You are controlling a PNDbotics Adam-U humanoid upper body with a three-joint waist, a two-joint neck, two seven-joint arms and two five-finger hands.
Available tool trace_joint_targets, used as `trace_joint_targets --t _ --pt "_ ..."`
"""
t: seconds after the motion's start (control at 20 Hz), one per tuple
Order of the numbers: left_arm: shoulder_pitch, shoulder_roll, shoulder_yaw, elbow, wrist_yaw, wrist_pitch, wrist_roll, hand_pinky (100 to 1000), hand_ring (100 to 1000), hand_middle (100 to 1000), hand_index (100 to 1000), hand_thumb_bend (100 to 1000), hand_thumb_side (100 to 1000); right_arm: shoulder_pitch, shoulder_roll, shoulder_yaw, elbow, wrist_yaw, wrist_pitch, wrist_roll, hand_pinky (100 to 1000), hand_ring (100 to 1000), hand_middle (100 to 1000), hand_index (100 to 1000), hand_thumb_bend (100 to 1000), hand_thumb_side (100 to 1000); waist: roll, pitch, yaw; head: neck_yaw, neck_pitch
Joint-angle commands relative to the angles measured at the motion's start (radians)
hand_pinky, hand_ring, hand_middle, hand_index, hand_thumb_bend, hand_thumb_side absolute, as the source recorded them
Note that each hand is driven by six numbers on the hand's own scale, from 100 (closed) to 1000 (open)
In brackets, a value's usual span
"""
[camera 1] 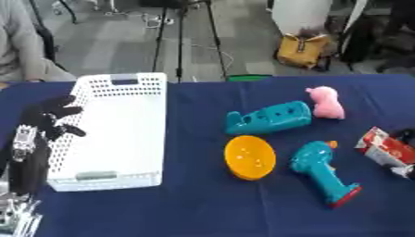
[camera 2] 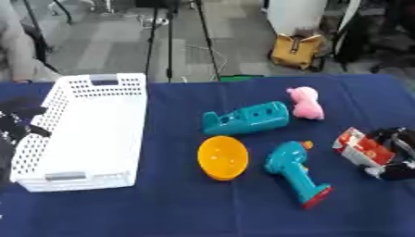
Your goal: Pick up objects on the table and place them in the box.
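Note:
An empty white perforated basket (camera 1: pixel 122 134) stands on the left of the blue table. My left hand (camera 1: pixel 50 119) hovers open just outside the basket's left wall, holding nothing. To the right lie a teal toy with holes (camera 1: pixel 269 118), a pink toy pig (camera 1: pixel 327 102), an orange bowl (camera 1: pixel 249 157) and a teal toy drill (camera 1: pixel 323 172) with a red base. At the right edge, my right hand (camera 2: pixel 397 155) has its fingers curled round the right end of a red and white carton (camera 2: pixel 361 149), which sits low at the table.
The blue cloth (camera 1: pixel 203 203) is bare along the front and between the basket and the toys. Beyond the far table edge are tripod legs (camera 1: pixel 180 41) and a yellow bag (camera 1: pixel 301 50) on the floor.

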Motion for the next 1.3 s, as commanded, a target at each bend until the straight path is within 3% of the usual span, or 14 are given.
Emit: trace_joint_targets --t 0.05,0.5,0.55,0.6,1.05,1.3 --pt "-0.002 0.015 0.002 -0.016 0.004 -0.001 -0.002 529 767 777 791 300 1000 -0.007 -0.032 -0.004 -0.04 -0.014 0.001 -0.033 268 321 540 752 477 223 -0.001 -0.01 -0.002 0.006 0.003" --pt "-0.002 0.016 0.002 -0.015 0.004 -0.001 -0.002 528 767 777 791 300 1000 -0.016 -0.043 -0.003 -0.169 -0.077 -0.009 -0.071 254 302 528 744 447 192 -0.003 -0.012 -0.003 0.01 0.002" --pt "-0.001 0.016 0.002 -0.015 0.004 -0.001 -0.002 528 767 777 791 293 1000 -0.017 -0.044 -0.002 -0.182 -0.085 -0.01 -0.068 253 300 527 744 398 289 -0.003 -0.012 -0.003 0.011 0.002" --pt "-0.001 0.017 0.002 -0.015 0.004 -0.001 -0.002 528 767 777 791 300 1000 -0.019 -0.045 -0.001 -0.198 -0.095 -0.012 -0.065 253 301 527 744 449 192 -0.004 -0.012 -0.002 0.011 0.002" --pt "-0.002 0.018 0.001 -0.015 0.005 -0.001 -0.003 527 768 776 791 301 1000 -0.043 -0.048 0.008 -0.291 -0.18 -0.011 -0.028 245 290 519 741 437 193 -0.006 -0.013 0.0 0.015 -0.001" --pt "-0.003 0.018 0.001 -0.015 0.006 -0.001 -0.004 526 768 776 791 301 1000 -0.07 -0.039 0.013 -0.326 -0.272 -0.002 -0.002 234 276 506 737 444 172 -0.006 -0.012 0.003 0.016 -0.005"
